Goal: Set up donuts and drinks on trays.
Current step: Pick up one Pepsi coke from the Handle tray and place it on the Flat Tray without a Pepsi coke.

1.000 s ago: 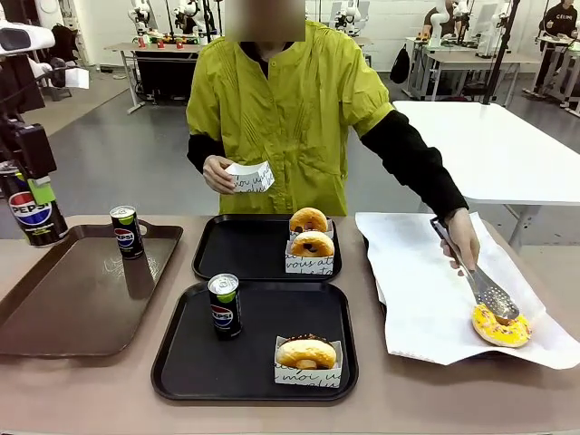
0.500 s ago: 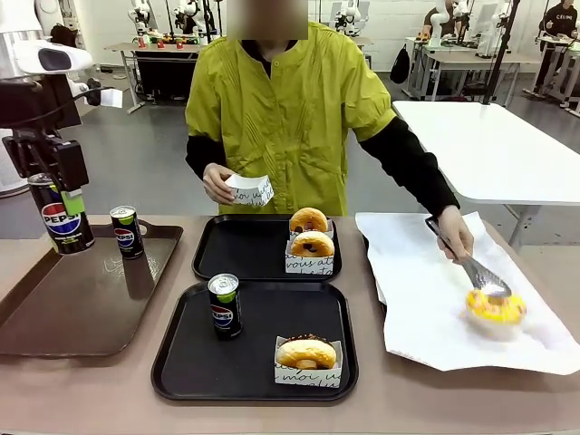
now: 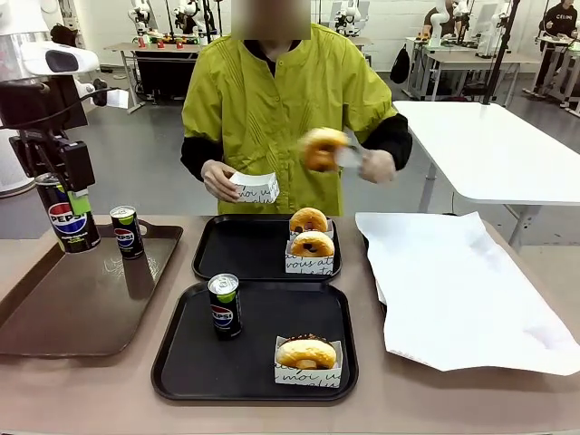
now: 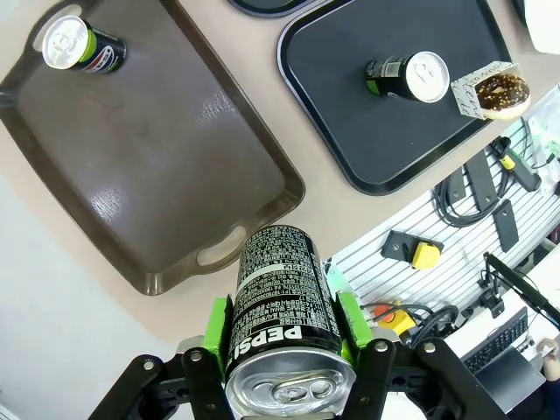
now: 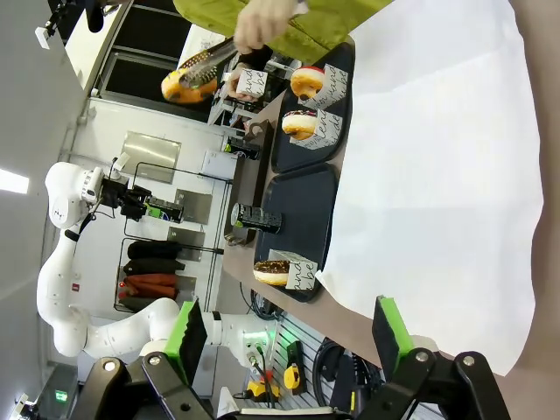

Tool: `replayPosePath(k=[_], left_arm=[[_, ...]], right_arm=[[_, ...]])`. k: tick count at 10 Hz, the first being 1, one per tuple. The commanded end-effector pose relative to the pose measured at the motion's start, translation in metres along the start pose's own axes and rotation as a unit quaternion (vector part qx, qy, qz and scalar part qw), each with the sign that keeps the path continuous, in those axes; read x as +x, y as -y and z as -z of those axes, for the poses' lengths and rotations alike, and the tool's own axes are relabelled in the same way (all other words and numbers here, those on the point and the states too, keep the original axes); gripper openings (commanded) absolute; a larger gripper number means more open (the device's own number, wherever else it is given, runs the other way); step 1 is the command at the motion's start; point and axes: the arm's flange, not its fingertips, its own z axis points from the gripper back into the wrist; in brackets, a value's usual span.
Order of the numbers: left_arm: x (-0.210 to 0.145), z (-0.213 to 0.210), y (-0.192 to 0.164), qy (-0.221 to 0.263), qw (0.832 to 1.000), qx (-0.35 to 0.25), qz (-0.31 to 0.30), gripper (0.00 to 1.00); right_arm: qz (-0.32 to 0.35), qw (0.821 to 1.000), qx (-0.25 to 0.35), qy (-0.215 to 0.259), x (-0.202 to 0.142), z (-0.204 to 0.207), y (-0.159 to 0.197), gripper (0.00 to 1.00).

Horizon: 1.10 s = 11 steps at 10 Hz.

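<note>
Brown desk (image 3: pixel 435 399) surface runs across the front view, with a workshop of white benches behind the person. Nearest sits one black tray (image 3: pixel 181 376) holding an upright Pepsi can (image 3: pixel 224 306) and a chocolate-iced donut (image 3: pixel 306 353) in a white paper tray. Just beyond, the second black tray (image 3: pixel 240 249) carries two boxed donuts (image 3: pixel 311 233) but no drink, so the setup looks partly done. To its left, a spare can (image 3: pixel 126 232) stands on the glossy brown tray (image 3: pixel 72 308). Above that tray the left gripper (image 3: pixel 65 195) has its jaws clamped on a slim black can (image 4: pixel 284 306), green pads pressed to its sides, silver top toward the wrist camera. The right gripper (image 5: pixel 289 337) waits with jaws wide apart off to the side of the white paper sheet (image 3: pixel 453 290). Farthest, the person's hand (image 3: pixel 376 165) lifts a blurred donut (image 3: pixel 323 149) in tongs toward an empty paper tray (image 3: pixel 254 188) held in the other hand (image 3: pixel 217 177).
</note>
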Motion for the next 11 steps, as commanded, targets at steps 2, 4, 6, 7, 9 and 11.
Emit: replayPosePath(k=[2, 4, 6, 7, 9, 11], left_arm=[[0.001, -0.004, -0.001, 0.005, 1.000, -0.002, 0.007, 0.59], [-0.003, -0.003, 0.000, 0.008, 1.000, -0.003, 0.005, 0.59], [0.003, -0.004, 0.001, 0.004, 1.000, -0.001, 0.010, 0.59], [0.007, -0.002, 0.005, 0.004, 1.000, 0.002, 0.013, 0.59], [0.030, 0.005, 0.012, 0.010, 1.000, 0.008, 0.016, 0.59], [0.074, 0.022, 0.018, 0.023, 0.999, 0.021, 0.010, 0.59]], right_arm=[[-0.004, 1.000, 0.006, 0.001, 0.000, 0.000, 0.000, 1.00], [-0.004, 1.000, 0.006, 0.001, 0.000, 0.000, 0.000, 1.00], [-0.004, 1.000, 0.006, 0.001, 0.000, 0.000, 0.000, 1.00], [-0.004, 1.000, 0.006, 0.001, 0.000, 0.000, 0.000, 1.00], [-0.004, 1.000, 0.006, 0.001, 0.000, 0.000, 0.000, 1.00], [-0.004, 1.000, 0.006, 0.001, 0.000, 0.000, 0.000, 1.00]])
